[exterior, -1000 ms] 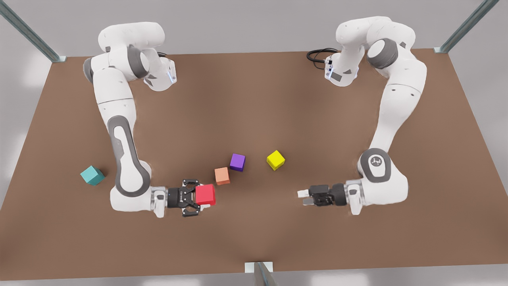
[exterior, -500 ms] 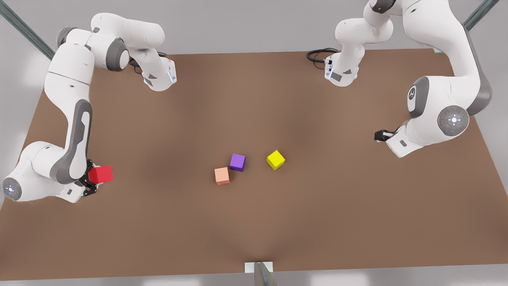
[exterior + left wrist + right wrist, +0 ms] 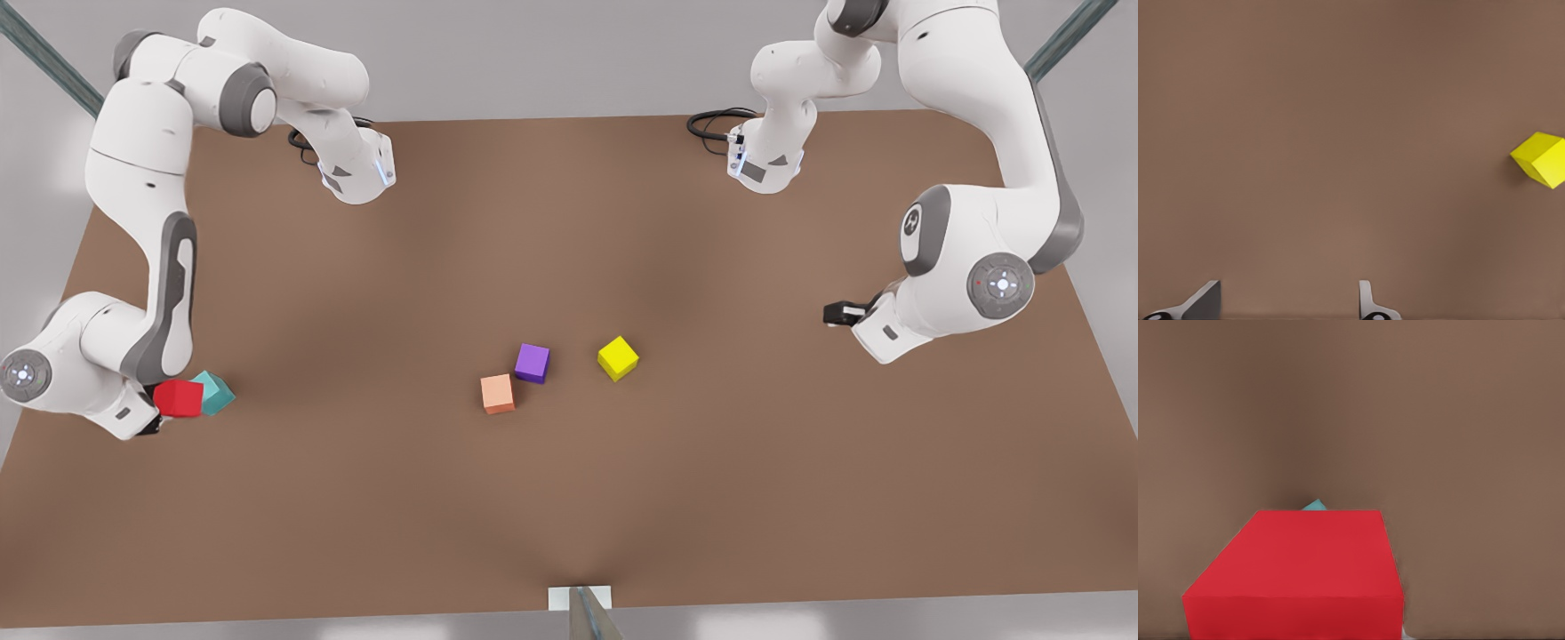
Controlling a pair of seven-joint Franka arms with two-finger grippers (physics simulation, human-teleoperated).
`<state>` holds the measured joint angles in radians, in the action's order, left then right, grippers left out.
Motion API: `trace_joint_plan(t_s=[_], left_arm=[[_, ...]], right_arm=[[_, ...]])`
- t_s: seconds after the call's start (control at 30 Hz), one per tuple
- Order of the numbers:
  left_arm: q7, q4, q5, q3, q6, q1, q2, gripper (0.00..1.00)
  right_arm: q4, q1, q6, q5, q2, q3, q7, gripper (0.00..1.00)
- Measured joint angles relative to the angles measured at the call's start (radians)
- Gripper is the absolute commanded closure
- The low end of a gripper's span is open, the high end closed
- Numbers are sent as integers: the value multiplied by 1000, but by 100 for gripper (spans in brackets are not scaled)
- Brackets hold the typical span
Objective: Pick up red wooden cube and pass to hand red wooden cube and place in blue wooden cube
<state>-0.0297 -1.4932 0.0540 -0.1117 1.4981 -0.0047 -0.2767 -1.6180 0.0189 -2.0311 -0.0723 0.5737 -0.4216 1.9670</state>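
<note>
The red wooden cube (image 3: 179,398) sits at the front view's left edge of the bench (image 3: 569,498), clamped in the right gripper (image 3: 158,411), whose fingers are mostly hidden behind the cube and the white wrist. It overlaps the blue wooden cube (image 3: 213,392), covering that cube's near side; whether the two touch I cannot tell. In the right wrist view the red wooden cube (image 3: 1295,577) fills the foreground and only a teal corner of the blue wooden cube (image 3: 1315,505) peeks out past its far edge.

Well apart, near the middle of the bench, the salmon cube (image 3: 498,394) and the purple cube (image 3: 532,363) sit just beside each other, with the yellow cube (image 3: 617,357) a little farther toward the front view's right. Only the blue wooden cube lies between them and the red cube.

The left gripper (image 3: 840,312) hangs over the front view's right side, its fingers (image 3: 1368,303) spread apart with nothing between them; the yellow cube (image 3: 1541,159) shows off to one side beneath it.

Half a second ago the red cube was held higher and hid the teal cube completely; now it is lower and nearer the bench edge. The left arm has barely shifted.
</note>
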Motion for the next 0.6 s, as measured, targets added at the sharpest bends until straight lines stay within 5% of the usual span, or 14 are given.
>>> trace_joint_plan(t_s=[0.6], left_arm=[[29, -1, -1, 0, -2, 0, -15, 0]], right_arm=[[-110, -29, -111, 11, 26, -1, 21, 29]])
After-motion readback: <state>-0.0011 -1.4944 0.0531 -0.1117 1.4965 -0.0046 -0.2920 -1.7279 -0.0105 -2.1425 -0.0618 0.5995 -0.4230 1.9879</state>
